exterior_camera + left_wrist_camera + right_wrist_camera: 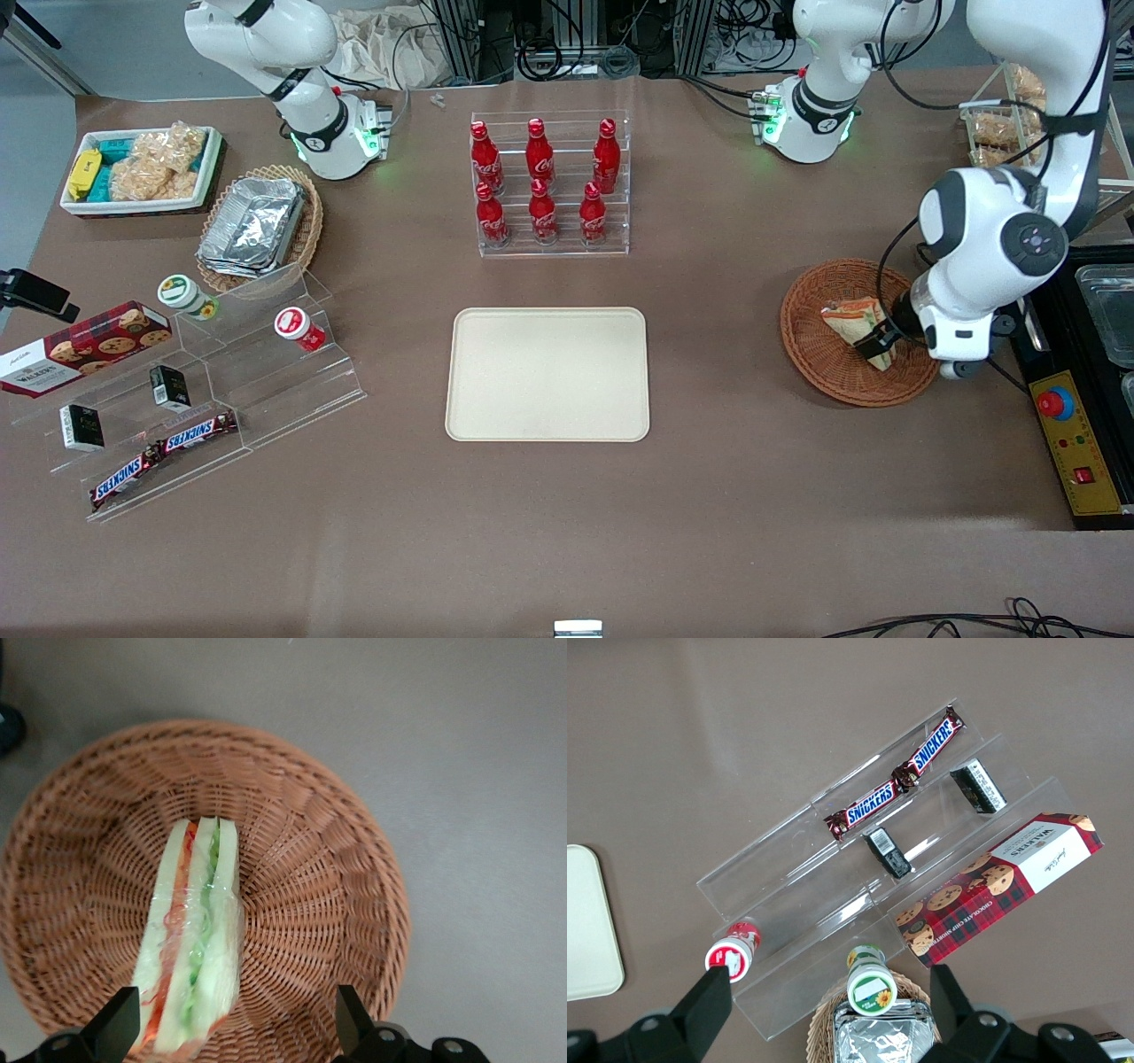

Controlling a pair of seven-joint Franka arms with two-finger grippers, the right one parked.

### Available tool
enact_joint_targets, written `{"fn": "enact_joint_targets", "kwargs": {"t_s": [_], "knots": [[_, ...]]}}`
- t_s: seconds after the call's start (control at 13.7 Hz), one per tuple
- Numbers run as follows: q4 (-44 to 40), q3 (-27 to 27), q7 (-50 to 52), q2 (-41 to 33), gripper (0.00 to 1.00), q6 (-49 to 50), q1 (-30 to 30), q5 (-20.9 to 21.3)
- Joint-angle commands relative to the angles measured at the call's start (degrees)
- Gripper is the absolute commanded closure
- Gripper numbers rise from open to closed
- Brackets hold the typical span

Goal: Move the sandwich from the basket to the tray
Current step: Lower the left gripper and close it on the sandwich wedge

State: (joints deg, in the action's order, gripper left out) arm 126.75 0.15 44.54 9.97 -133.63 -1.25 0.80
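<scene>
The sandwich lies in the reddish-brown round wicker basket toward the working arm's end of the table. In the left wrist view the sandwich shows its orange, red and green layers, standing on edge in the basket. My gripper is above the basket, open. In the wrist view the gripper has one finger in line with the sandwich's side and the other finger well apart from it. The cream tray lies at the table's middle.
A clear rack of red cola bottles stands farther from the front camera than the tray. A yellow control box with a red button lies beside the basket at the table's edge. A clear stepped stand with snacks lies toward the parked arm's end.
</scene>
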Motion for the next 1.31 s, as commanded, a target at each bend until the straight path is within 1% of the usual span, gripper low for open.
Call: {"fn": "enact_joint_targets", "kwargs": {"t_s": [0.0,0.36,0.8,1.09,1.24], "knots": [[0.9,0.0,2.1,0.7,0.0,-0.8,0.2,-0.1],[1.7,0.1,2.4,2.0,0.0,-0.9,0.5,-0.1],[0.3,0.3,2.3,1.2,0.0,0.2,0.5,0.5],[-2.5,0.4,2.2,1.2,0.0,4.8,0.5,0.7],[-0.8,0.6,2.7,1.2,0.0,5.3,0.6,2.6]]}}
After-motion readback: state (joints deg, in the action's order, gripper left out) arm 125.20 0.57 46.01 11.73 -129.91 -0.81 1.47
